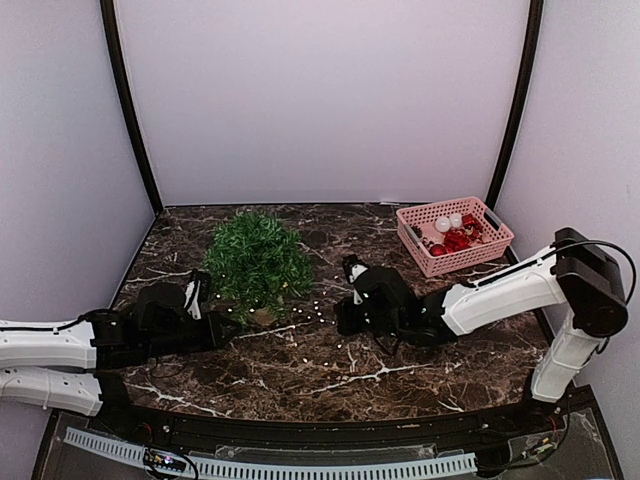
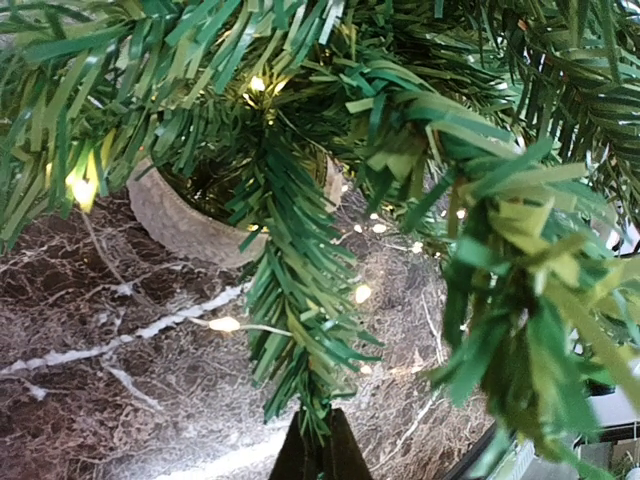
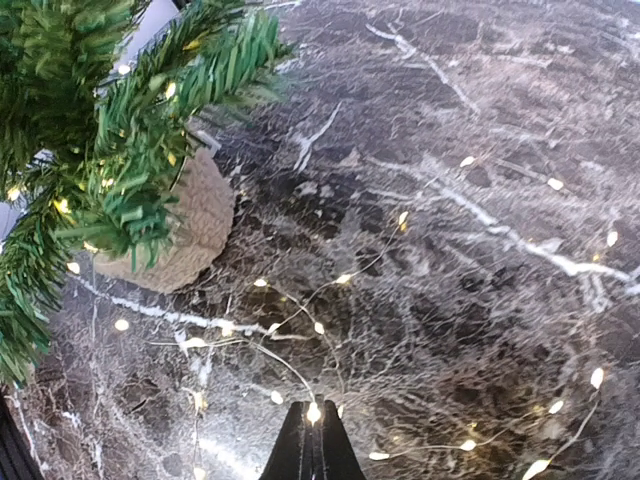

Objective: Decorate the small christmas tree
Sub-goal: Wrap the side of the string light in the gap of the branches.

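The small christmas tree (image 1: 258,262), bushy and dark green, stands in a pale woven pot (image 2: 190,225) at the left middle of the marble table. My left gripper (image 2: 320,445) is shut on the tip of a low branch (image 2: 300,320) at the tree's near left side. A thin wire string of tiny lit lights (image 1: 312,315) lies loosely on the table to the right of the tree. My right gripper (image 3: 313,420) is shut on this light string (image 3: 400,218), with one glowing bulb right at its fingertips. The pot (image 3: 185,235) is well to the left of it.
A pink plastic basket (image 1: 470,255) with red and white ornaments stands at the back right. Both arms lie low over the dark marble table (image 1: 380,380). Grey walls and black posts close in the back and sides.
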You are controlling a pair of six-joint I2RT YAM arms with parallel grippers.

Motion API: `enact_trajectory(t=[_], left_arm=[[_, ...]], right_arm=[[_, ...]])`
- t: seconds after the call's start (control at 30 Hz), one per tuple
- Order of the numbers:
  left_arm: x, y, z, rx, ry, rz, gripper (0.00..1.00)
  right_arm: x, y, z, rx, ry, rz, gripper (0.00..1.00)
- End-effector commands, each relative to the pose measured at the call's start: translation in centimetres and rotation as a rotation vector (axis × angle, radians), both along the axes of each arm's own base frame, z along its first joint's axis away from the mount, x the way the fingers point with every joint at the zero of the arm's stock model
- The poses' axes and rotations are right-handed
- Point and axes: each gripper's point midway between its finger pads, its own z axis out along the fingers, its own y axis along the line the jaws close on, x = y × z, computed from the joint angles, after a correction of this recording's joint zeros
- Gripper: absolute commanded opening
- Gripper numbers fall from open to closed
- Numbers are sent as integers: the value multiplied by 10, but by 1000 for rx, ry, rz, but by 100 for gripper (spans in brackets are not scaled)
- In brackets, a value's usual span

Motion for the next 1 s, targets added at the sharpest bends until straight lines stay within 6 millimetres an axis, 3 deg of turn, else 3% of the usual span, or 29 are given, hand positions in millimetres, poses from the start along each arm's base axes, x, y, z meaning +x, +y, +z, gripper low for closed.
enact_trajectory(t=[0.0, 0.2, 0.6, 0.83, 0.97], left_arm=[[1, 11, 0, 42, -17, 22, 0], [0, 18, -2, 56, -17, 23, 0], [-1, 25, -4, 74, -6, 18, 0], [-1, 27, -5, 73, -6, 21, 0], [0, 28, -6, 76, -4, 23, 0]], right_arm=[[12, -5, 45, -9, -121, -21, 0], [13, -7, 75, -30, -192, 9, 0], [-4, 36, 134, 59, -277, 247, 0], [-39, 62, 150, 56, -324, 483, 0], [-50, 68, 157, 55, -341, 521, 0]])
